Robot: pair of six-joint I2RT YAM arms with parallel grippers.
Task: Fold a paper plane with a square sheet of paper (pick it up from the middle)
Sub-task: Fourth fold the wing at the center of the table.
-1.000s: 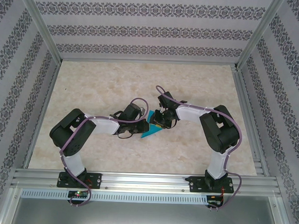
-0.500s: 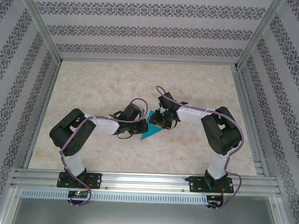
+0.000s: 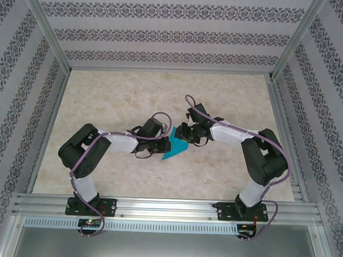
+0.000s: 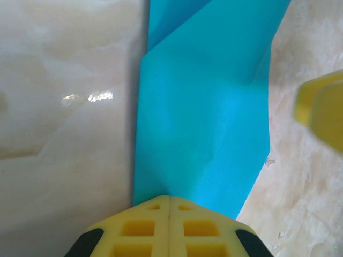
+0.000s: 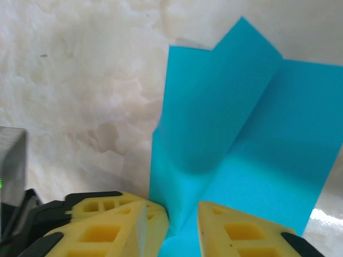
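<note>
The cyan-blue sheet of paper (image 3: 173, 147) lies at the table's middle, folded along creases into a narrow pointed shape. My left gripper (image 3: 163, 144) reaches it from the left. In the left wrist view its yellow jaws (image 4: 170, 199) are pressed together on the near edge of the paper (image 4: 203, 118). My right gripper (image 3: 184, 137) comes in from the right, and one of its fingers (image 4: 321, 107) shows at that view's right edge. In the right wrist view the right gripper (image 5: 182, 227) stands open, its fingers either side of a raised fold of the paper (image 5: 241, 134).
The pale marble-look tabletop (image 3: 133, 92) is walled by patterned panels (image 3: 25, 99) at the back and both sides. Aluminium posts (image 3: 45, 29) stand at the corners. A metal rail (image 3: 168, 208) carrying both arm bases runs along the near edge.
The left jaws have closed fully on the paper. The right arm's elbow has swung to the right and its fingers have narrowed slightly. The paper has hardly moved.
</note>
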